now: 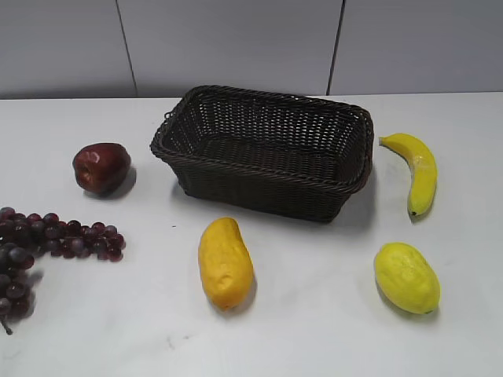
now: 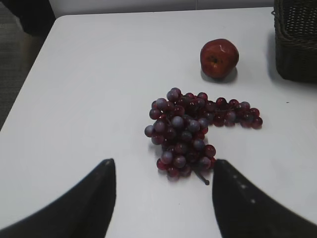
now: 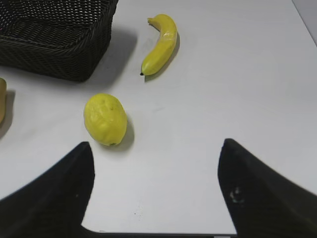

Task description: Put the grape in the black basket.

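Observation:
The grape (image 1: pixel 47 239) is a long bunch of dark purple-red grapes lying on the white table at the far left, partly cut off by the frame edge. It shows whole in the left wrist view (image 2: pixel 193 129). The black basket (image 1: pixel 267 149) stands at the back centre and looks empty; a corner shows in the left wrist view (image 2: pixel 297 39) and in the right wrist view (image 3: pixel 54 34). My left gripper (image 2: pixel 163 166) is open and empty, just short of the bunch's stem end. My right gripper (image 3: pixel 156 148) is open and empty over bare table. Neither gripper shows in the exterior view.
A dark red apple (image 1: pixel 100 167) sits left of the basket, beyond the grapes (image 2: pixel 219 58). An orange-yellow mango (image 1: pixel 225 261) lies in front of the basket. A yellow lemon (image 1: pixel 406 276) and a banana (image 1: pixel 418 171) lie at the right.

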Controlling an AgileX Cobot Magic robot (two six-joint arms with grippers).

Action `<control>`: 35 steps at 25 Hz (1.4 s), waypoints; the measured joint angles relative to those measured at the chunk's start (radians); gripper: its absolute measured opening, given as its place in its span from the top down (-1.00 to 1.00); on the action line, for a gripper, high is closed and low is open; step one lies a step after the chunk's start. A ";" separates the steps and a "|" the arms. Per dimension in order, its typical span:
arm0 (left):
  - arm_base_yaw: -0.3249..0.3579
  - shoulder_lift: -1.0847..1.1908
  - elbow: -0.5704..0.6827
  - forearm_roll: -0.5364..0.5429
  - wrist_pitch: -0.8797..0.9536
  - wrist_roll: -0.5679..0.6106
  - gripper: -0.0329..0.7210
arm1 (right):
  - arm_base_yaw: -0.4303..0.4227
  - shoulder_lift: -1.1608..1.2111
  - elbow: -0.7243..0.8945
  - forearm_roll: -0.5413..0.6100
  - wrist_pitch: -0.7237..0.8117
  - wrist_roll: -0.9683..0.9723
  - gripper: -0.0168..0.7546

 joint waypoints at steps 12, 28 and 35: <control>0.000 0.001 0.000 -0.003 -0.001 0.000 -0.63 | 0.000 0.000 0.000 0.000 0.000 0.000 -0.57; 0.000 0.478 -0.075 0.013 -0.417 0.000 -0.55 | 0.000 0.000 0.000 0.000 0.000 0.000 -0.57; 0.000 0.986 -0.290 0.014 -0.293 0.000 -0.53 | 0.000 0.000 0.000 0.000 0.001 0.000 -0.57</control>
